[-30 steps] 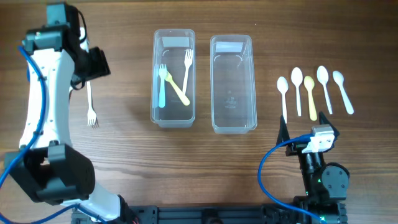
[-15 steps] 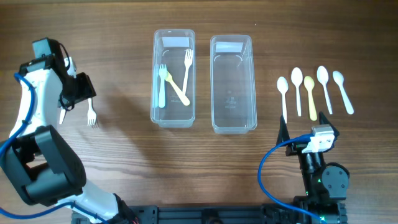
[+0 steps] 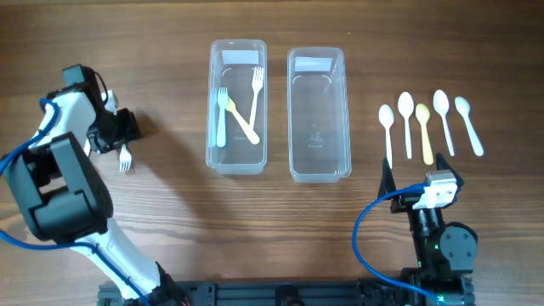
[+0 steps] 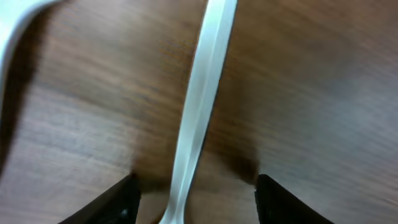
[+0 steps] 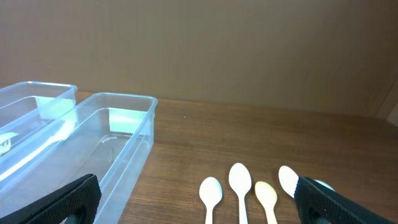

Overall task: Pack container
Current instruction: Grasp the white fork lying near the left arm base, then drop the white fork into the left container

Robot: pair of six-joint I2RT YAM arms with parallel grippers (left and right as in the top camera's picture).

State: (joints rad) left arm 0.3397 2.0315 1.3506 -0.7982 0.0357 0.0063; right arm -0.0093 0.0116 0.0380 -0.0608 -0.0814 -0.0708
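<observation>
A white fork (image 3: 125,159) lies on the table at the left; its handle (image 4: 198,118) runs between the open fingers of my left gripper (image 3: 113,134), which is low over it, jaws on either side, apart from it. Two clear containers stand mid-table: the left one (image 3: 237,161) holds three forks, the right one (image 3: 319,170) is empty. Several spoons (image 3: 425,127) lie in a row at the right, also in the right wrist view (image 5: 239,186). My right gripper (image 3: 412,183) is open and empty at the front right.
Bare wooden table surrounds the containers. The left arm's body reaches along the table's left edge. The right arm's base stands at the front right with a blue cable.
My left gripper has moved down and toward the front, dropping low over the white fork's handle. The right arm has not moved.
</observation>
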